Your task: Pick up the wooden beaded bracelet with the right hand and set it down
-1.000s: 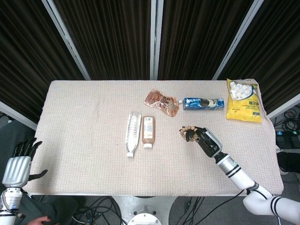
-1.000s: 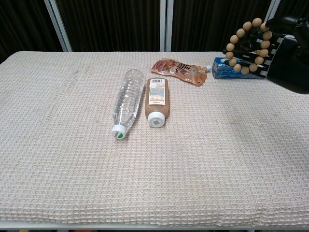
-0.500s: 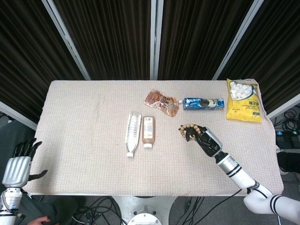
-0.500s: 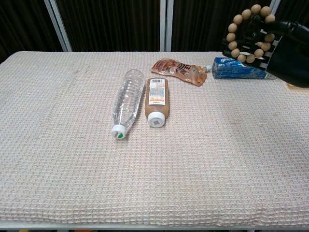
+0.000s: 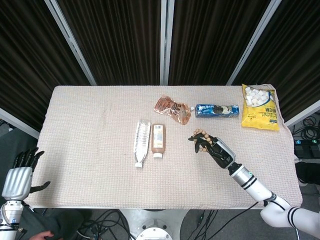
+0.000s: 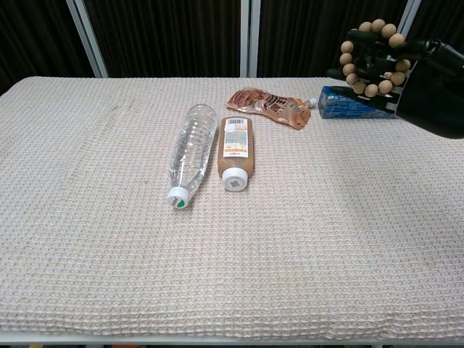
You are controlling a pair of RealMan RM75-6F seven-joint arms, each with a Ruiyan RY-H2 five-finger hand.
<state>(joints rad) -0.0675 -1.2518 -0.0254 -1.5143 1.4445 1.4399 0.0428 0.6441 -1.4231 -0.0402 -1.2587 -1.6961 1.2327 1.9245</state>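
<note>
The wooden beaded bracelet [image 5: 198,135] [image 6: 353,58] is a ring of round tan beads, held up off the table. My right hand [image 5: 215,147] [image 6: 417,80], black, grips it on the fingers, right of the table's middle and just in front of the blue packet [image 5: 216,110] [image 6: 346,103]. My left hand [image 5: 20,177] hangs past the table's front left corner with its fingers apart and nothing in it; the chest view does not show it.
A clear water bottle [image 5: 141,142] [image 6: 187,154] and a brown bottle [image 5: 158,140] [image 6: 234,152] lie side by side mid-table. A crumpled brown pouch [image 5: 172,107] [image 6: 268,106] lies behind them. A yellow snack bag [image 5: 260,107] sits at the far right corner.
My right hand has carried the bracelet slightly left and towards the table's middle, and the bead ring still shows as an open loop in the chest view. The left hand has stayed put.
</note>
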